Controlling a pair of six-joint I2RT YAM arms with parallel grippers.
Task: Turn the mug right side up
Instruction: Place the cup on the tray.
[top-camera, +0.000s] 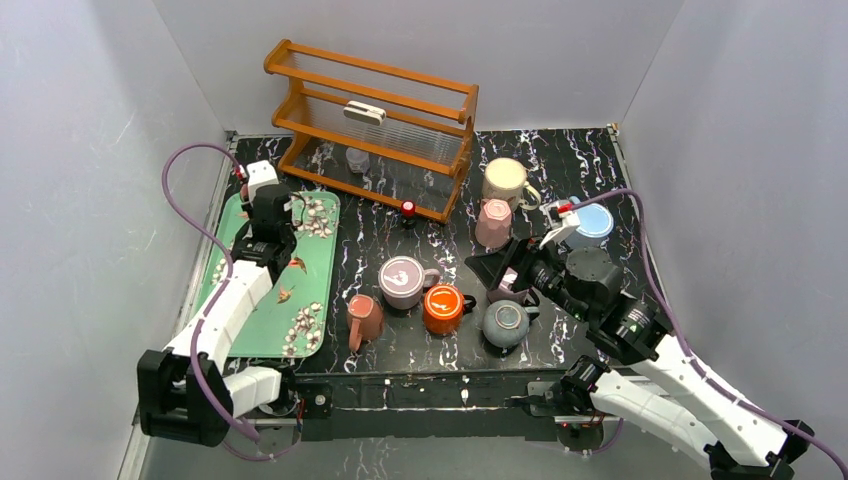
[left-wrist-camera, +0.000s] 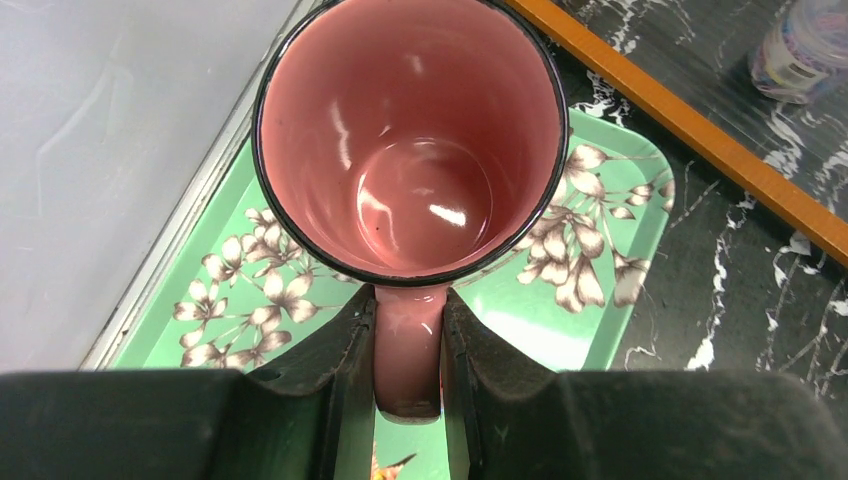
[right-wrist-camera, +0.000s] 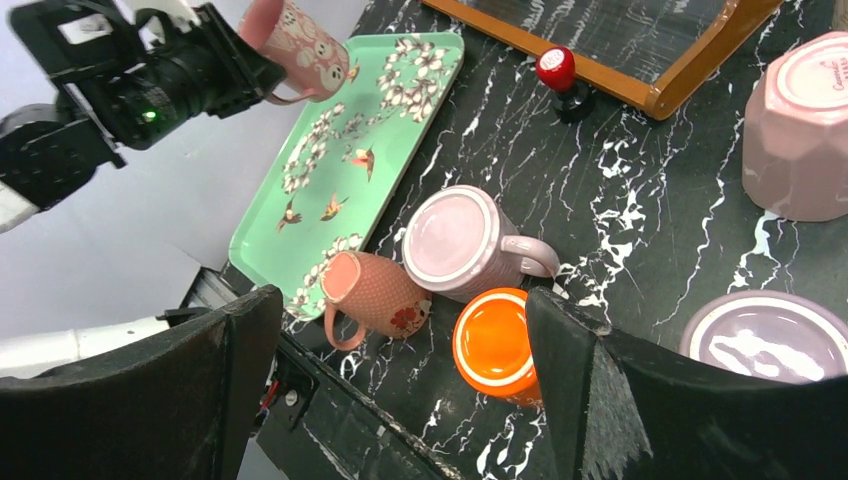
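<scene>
My left gripper (left-wrist-camera: 410, 345) is shut on the handle of a pink mug (left-wrist-camera: 408, 130) with a dark rim. The mug's open mouth faces the wrist camera and its inside looks empty. It hangs tilted above the far end of the green flowered tray (left-wrist-camera: 560, 320). The right wrist view shows the same mug (right-wrist-camera: 298, 42), pink with white figures, in the left gripper (right-wrist-camera: 225, 62) above the tray (right-wrist-camera: 330, 190). In the top view the mug (top-camera: 316, 217) is mostly hidden by the left gripper (top-camera: 292, 215). My right gripper (top-camera: 492, 278) stands open over the table's middle right, holding nothing.
Upside-down mugs stand on the black marble table: mauve (top-camera: 403, 281), orange (top-camera: 443, 308), grey (top-camera: 506, 323), pale pink (top-camera: 493, 222). A salmon dotted mug (top-camera: 364, 318) stands beside the tray. A cream mug (top-camera: 506, 182) and a blue one (top-camera: 592, 222) are further back. A wooden rack (top-camera: 375, 125) stands behind.
</scene>
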